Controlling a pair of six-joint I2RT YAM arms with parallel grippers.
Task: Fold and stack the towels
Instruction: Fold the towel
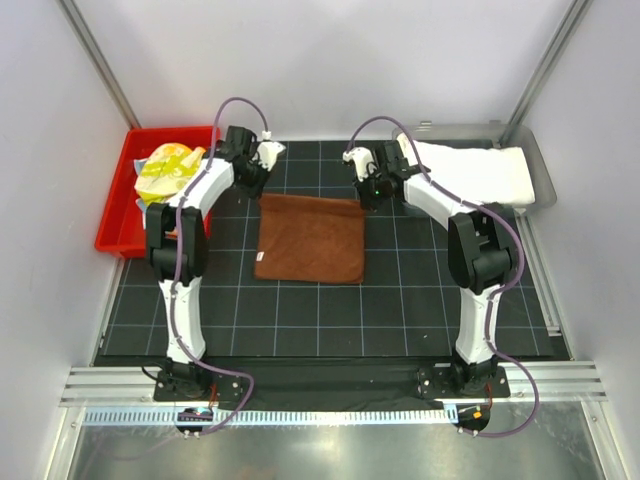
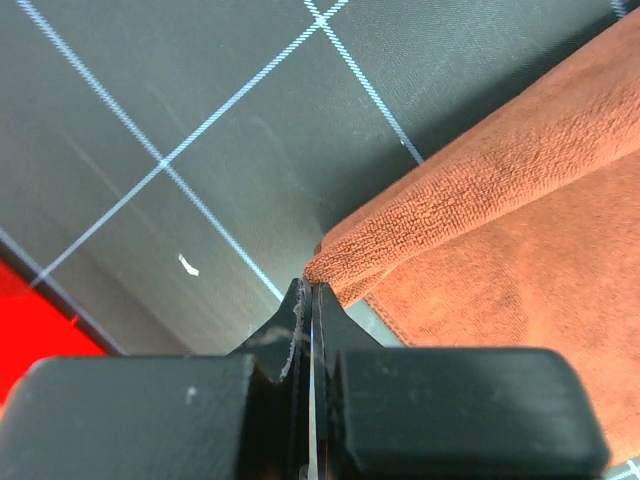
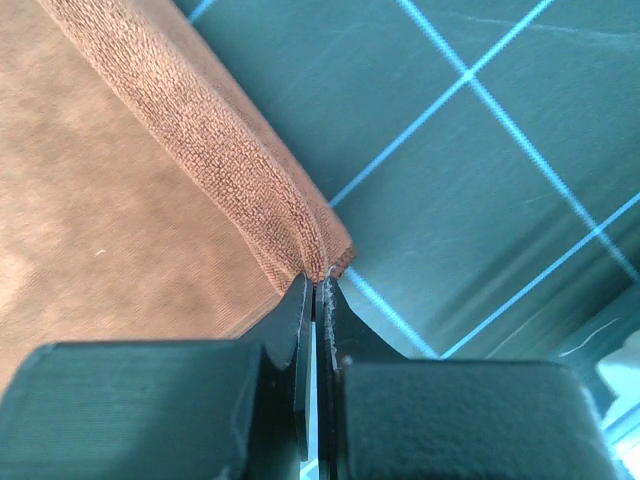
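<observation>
Rust-brown towel (image 1: 310, 238) lies flat mid-mat (image 1: 420, 300). Its 2 far corners are pinched, the left gripper (image 1: 256, 192) clamped on the far-left one and the right gripper (image 1: 367, 198) on the far-right. The cloth stretches from both toward the arm bases, so the fold likely comes toward its near edge.

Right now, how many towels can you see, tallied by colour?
rust-brown towel, spread on the mat: 1
white towel, far right: 1
yellow towel with green print, in the red bin: 1
light-blue towel, under the yellow one in the red bin: 1
Total: at least 4 towels in view
</observation>
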